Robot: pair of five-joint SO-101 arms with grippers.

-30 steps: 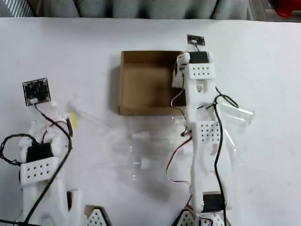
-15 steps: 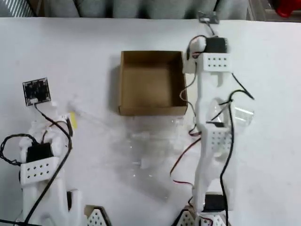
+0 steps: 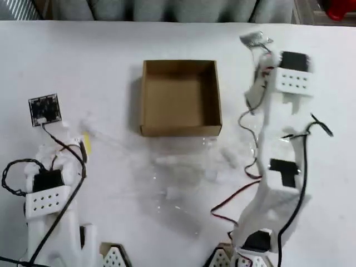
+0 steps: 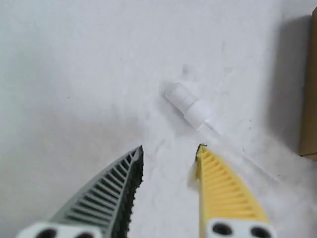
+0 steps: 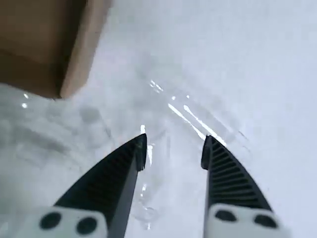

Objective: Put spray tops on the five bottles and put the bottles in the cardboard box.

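Note:
The cardboard box (image 3: 179,97) stands open and empty at the table's middle. Several clear bottles (image 3: 178,167) lie on their sides in front of it, hard to make out against the white table. My left gripper (image 4: 171,148) is open, grey and yellow fingers apart, just short of a white spray top (image 4: 190,106) with its thin tube lying on the table. In the high view that gripper (image 3: 82,140) sits left of the box. My right gripper (image 5: 173,144) is open above a clear bottle (image 5: 193,119), close to a box corner (image 5: 59,54).
The right arm (image 3: 281,128) stretches up the table's right side, past the box. A loose white spray top (image 3: 169,193) lies among the bottles. Red and black cables (image 3: 239,194) hang from the right arm. The box wall (image 4: 309,84) shows in the left wrist view.
The right arm has swung from over the box's right edge out to the right and farther back. The left arm has stayed put.

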